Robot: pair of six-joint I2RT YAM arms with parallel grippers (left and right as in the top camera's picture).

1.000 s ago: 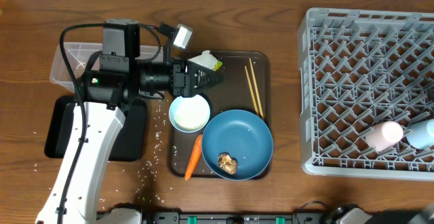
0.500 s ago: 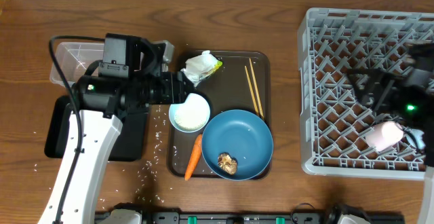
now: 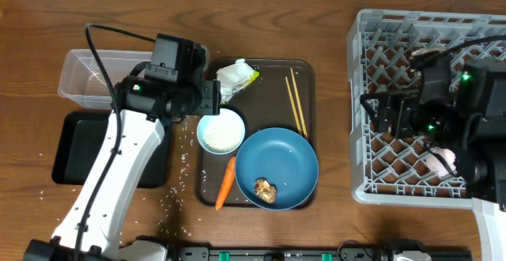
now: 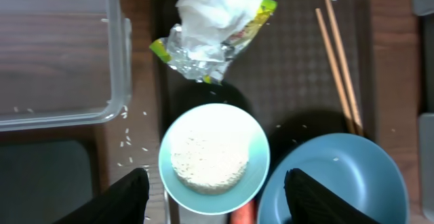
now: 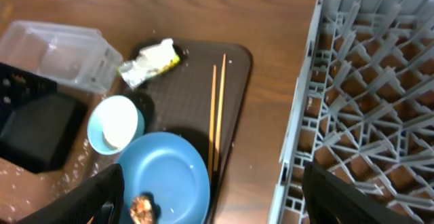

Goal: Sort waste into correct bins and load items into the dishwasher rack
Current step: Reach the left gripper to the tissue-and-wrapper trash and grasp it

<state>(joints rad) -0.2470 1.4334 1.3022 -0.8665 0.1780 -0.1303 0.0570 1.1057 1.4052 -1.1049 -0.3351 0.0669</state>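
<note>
Left wrist view: our left tool (image 4: 215,183) hangs spread above the white bowl (image 4: 213,157); we should pinch the wrapper (image 4: 213,24) centrally.

We see a wooden desk (image 3: 332,221) with visible grain, a clear glossy plastic tub (image 4: 126,54), a grey matt plastic rack (image 3: 395,32), a crinkled shiny-silver wrapper (image 4: 213,30), bare wooden chopsticks (image 4: 339,54) and a smooth blue dish (image 3: 273,154).

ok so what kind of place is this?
Probably a staged dish-clearing bench rather than a real kitchen: a grey dishwasher rack, a loaded brown serving tray, and a clear tub and black tray as bins.
</note>
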